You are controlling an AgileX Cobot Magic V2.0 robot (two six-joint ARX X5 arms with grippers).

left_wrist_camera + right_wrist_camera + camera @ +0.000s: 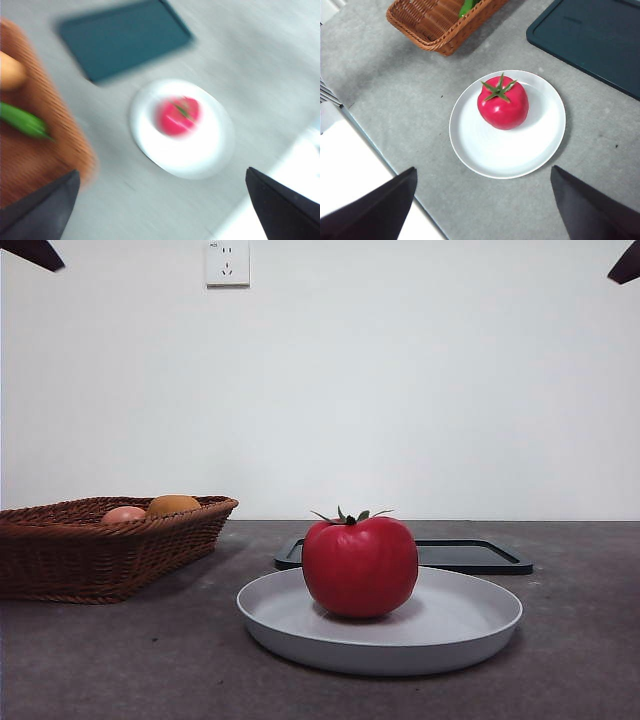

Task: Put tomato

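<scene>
The glossy red tomato (360, 565) with its green calyx sits upright on a round white plate (455, 625) near the table's front. The right wrist view shows the tomato (503, 102) on the plate (485, 150) from high above, and the blurred left wrist view shows the tomato (178, 116) there too. My left gripper (162, 210) hangs open well above the table with nothing between its jaws. My right gripper (482, 207) is also open and empty, high over the table to the right of the plate. In the front view both arms show only as black tips at the top corners.
A brown wicker basket (60, 550) stands at the left, holding an orange fruit (172, 505), a pale pink fruit (123, 514) and a green vegetable (22, 121). A dark flat tray (470, 555) lies behind the plate. A white wall closes the back.
</scene>
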